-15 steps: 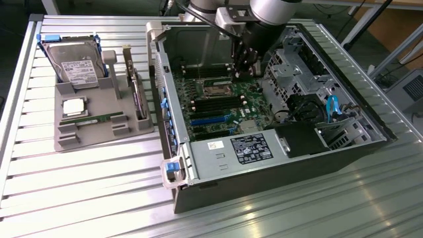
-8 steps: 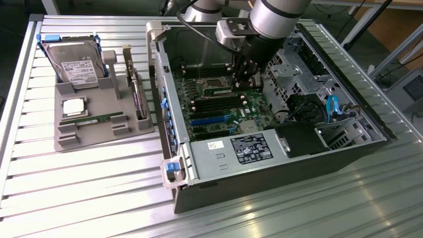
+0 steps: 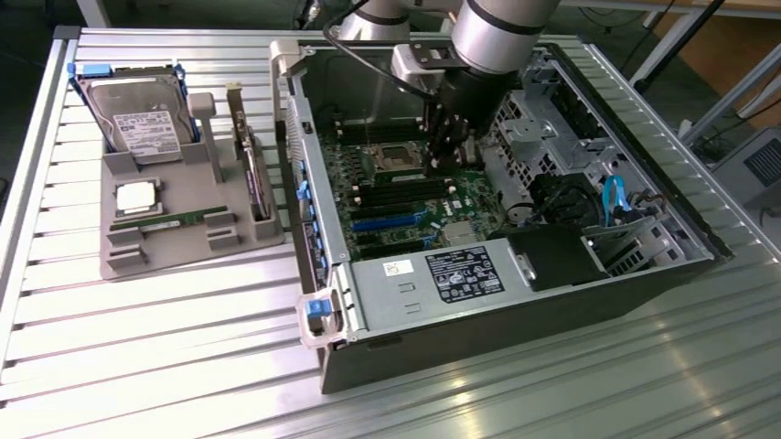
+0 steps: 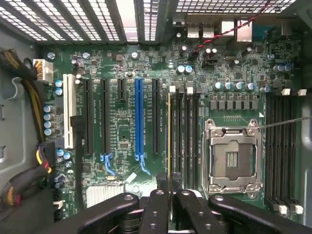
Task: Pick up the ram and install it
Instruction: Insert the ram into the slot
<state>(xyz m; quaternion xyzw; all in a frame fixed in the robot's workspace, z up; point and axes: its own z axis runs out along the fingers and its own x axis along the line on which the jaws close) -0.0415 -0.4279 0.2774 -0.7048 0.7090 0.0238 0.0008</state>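
Reaching into the open computer case, the hand clamps the ram over the motherboard.

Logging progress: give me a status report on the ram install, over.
Gripper shut on the ram. Ram edge-on over the memory slots. No obstruction seen.

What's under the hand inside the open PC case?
The black hand, shut on the thin ram stick seen edge-on, hangs over long black memory slots beside the square silver processor socket on the green motherboard. The slot under the stick is covered by it.
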